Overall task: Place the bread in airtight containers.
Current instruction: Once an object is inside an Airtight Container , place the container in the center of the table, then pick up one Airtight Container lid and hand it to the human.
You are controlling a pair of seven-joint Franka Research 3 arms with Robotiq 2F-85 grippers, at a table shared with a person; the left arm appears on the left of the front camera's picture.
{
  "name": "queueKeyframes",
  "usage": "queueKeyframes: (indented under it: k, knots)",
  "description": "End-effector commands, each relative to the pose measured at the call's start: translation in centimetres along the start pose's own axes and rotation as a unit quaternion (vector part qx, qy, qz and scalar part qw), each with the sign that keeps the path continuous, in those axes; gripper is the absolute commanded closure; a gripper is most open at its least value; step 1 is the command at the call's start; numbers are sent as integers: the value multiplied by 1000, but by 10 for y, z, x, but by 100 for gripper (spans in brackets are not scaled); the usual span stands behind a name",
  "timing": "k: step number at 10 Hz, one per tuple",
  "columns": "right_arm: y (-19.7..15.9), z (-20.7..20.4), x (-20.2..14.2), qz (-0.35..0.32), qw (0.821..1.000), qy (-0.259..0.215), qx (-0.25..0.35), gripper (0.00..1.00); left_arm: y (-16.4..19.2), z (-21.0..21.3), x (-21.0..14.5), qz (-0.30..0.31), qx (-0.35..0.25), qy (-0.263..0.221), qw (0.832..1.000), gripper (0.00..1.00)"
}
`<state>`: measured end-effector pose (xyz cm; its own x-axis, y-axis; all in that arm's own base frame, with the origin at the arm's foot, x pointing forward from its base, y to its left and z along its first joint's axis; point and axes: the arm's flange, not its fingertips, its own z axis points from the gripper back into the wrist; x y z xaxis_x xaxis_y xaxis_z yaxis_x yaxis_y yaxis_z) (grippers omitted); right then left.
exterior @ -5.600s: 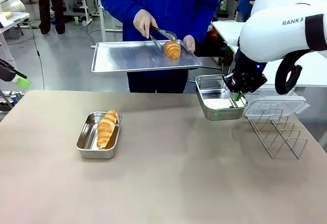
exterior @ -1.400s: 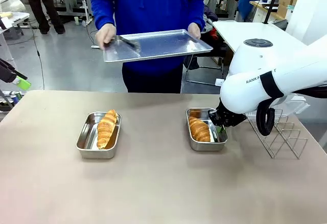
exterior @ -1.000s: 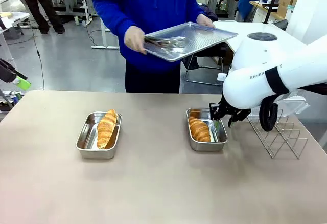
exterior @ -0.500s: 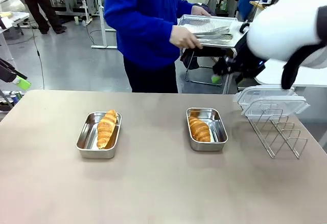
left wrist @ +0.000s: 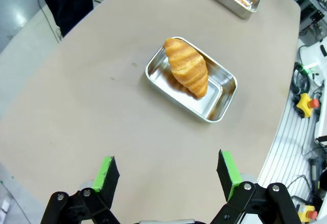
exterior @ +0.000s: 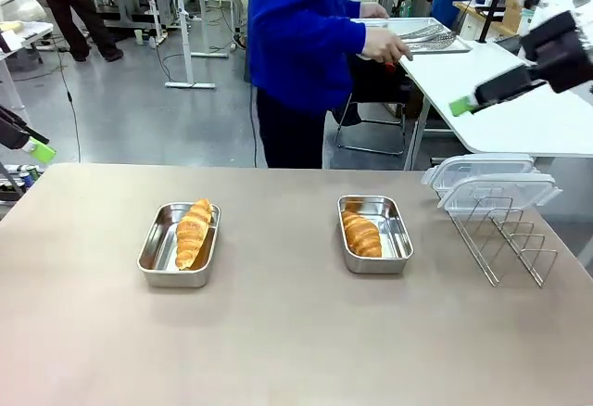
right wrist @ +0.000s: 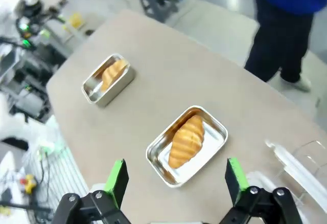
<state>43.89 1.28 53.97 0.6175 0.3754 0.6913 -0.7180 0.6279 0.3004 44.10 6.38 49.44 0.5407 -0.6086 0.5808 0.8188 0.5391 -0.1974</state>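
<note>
Your right gripper (exterior: 460, 106) is released, empty; clear lids (exterior: 491, 183) stand below it, right of the tubs (exterior: 397, 234); use that arm.

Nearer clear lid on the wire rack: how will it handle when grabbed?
Probably light and a bit flexible: thin clear plastic lid. It seems to stand on edge in the wire rack, held between its wires, so a nudge may tilt it.
</note>
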Motion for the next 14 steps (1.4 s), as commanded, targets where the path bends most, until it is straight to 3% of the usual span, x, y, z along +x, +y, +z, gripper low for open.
queueKeyframes:
  k: [1, 14]
  knots:
    - [-20, 2, -15, 39, 999, -2, 38, 0, -1, 2, 1, 3, -1, 7, 1000, 0]
    - [-18, 10, -22, 37, 999, 2, 31, 0, -1, 2, 1, 3, -1, 7, 1000, 0]
